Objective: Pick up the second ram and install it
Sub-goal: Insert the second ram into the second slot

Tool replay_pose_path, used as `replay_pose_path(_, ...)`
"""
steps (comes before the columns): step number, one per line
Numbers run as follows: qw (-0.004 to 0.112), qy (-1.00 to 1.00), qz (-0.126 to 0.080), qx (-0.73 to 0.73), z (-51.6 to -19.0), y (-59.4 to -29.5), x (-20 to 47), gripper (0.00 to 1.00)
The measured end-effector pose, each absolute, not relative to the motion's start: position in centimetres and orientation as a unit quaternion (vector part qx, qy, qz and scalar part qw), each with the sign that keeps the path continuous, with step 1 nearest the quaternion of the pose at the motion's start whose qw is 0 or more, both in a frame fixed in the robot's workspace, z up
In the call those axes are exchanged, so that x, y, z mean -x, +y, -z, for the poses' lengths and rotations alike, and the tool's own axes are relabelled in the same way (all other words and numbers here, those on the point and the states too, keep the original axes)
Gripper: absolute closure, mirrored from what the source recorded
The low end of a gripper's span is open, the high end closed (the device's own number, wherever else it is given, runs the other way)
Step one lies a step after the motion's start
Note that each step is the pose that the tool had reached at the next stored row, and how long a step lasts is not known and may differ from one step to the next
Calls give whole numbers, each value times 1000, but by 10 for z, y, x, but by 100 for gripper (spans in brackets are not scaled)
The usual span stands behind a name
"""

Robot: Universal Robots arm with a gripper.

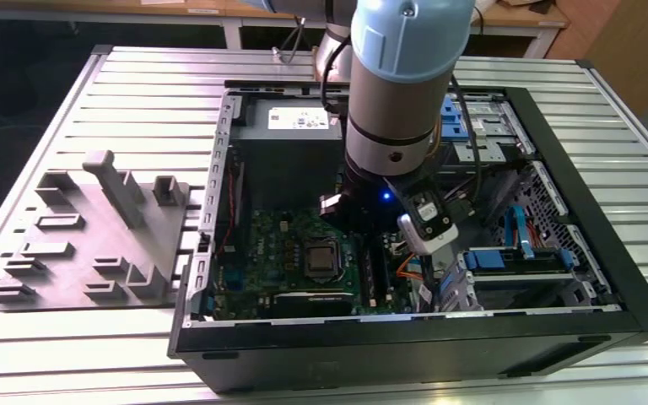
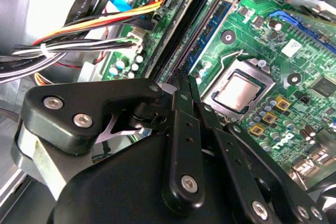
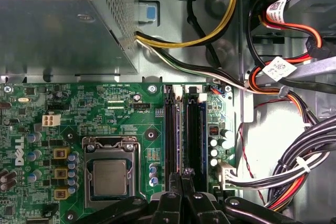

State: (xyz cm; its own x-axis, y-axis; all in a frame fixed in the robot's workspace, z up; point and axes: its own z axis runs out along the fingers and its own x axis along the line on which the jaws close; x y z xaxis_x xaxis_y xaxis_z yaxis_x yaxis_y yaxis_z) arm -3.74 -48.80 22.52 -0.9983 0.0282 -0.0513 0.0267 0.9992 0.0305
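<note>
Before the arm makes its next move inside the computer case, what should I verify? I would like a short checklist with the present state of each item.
1. Gripper is over the memory slots of the motherboard: ok.
2. Second ram is held in the gripper: not ok.
3. Cable bundle lies beside the slots, not across them: ok.
4. One slot is free to receive the ram: cannot tell.
5. Grey tray stands outside the case: ok.

Cable bundle (image 3: 299,163) just beside memory slots (image 3: 181,129)
</note>
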Motion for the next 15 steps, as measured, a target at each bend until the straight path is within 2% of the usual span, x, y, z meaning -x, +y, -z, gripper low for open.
replay_pose_path(15, 26, 999, -12, -26, -224, -484, 38, 89)
